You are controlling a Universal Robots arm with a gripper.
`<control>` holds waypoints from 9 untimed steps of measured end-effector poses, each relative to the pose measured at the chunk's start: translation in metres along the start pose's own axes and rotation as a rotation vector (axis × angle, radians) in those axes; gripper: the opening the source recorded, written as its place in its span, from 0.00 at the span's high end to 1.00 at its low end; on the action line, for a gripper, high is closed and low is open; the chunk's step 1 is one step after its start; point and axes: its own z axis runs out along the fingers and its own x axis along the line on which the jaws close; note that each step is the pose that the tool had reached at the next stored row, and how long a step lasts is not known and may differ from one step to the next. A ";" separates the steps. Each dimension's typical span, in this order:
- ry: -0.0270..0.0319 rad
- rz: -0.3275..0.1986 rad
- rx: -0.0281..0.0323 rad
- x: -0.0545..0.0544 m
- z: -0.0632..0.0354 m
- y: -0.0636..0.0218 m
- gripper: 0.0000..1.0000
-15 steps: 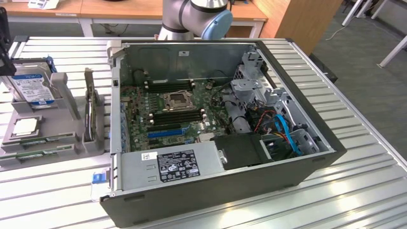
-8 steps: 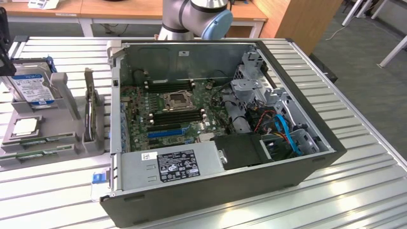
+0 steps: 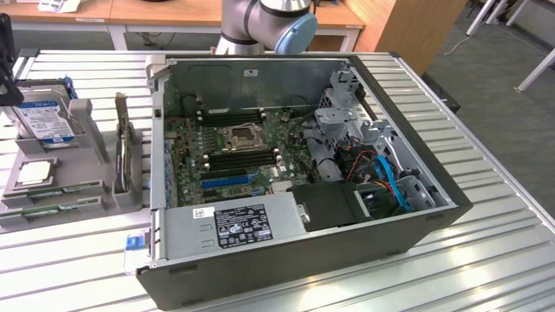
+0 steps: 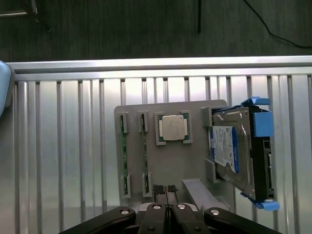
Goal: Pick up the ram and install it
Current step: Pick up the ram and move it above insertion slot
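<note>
1. Exterior view: an open case [image 3: 286, 273] lies on its side on a slatted metal table [image 3: 494, 260], with the arm [image 3: 269, 23] rising behind it.
2. Inside the case, the board [image 3: 230, 153] faces up. It has a square socket [image 3: 240, 136] in the middle, with rows of long dark slots [image 3: 244, 157] on either side of it.
3. A labelled power supply [image 3: 234, 224] fills the near edge of the case, and blue cables [image 3: 394, 182] curl at the exterior view's right.
4. A grey holder [image 3: 65, 179] sits on the table to the exterior view's left of the case.
5. The ram [image 3: 56, 191] stands on its long edge in the holder, just beside a square silver chip [image 3: 35, 172]. A second ram [image 3: 48, 209] stands parallel to it, on the side away from the chip.
6. A drive [image 3: 41, 120] with a blue-white label stands behind the chip, and a card [image 3: 126, 153] stands on edge between the holder's flat part and the case.
7. Wrist view: the camera looks down on the holder [image 4: 165, 165] and the table [image 4: 73, 146].
8. The gripper [image 4: 165, 189] is clenched, its fingertips pressed together with nothing between them.
9. It hangs over the holder's edge, near one end of the ram [image 4: 145, 158] but apart from it.
10. The ram and the second ram [image 4: 124, 156] each stand in their own slot, side by side.
11. The chip [image 4: 174, 127] sits in its frame beside the ram, and the drive [image 4: 234, 151] leans in blue brackets at the holder's far side.
</note>
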 end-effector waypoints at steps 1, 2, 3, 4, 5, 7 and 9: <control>0.0001 0.000 0.0000 0.000 0.0009 0.0000 0.90; 0.0001 0.000 0.0000 0.000 0.0019 -0.0001 0.90; 0.0001 0.000 0.0000 0.000 0.0028 -0.0001 0.90; 0.0001 0.000 0.0000 0.000 0.0038 -0.0002 0.90; 0.0000 0.000 0.0001 0.000 0.0048 -0.0002 0.90; 0.0001 0.000 0.0001 0.000 0.0073 -0.0003 0.90; 0.0000 0.000 0.0001 0.000 0.0100 -0.0004 0.90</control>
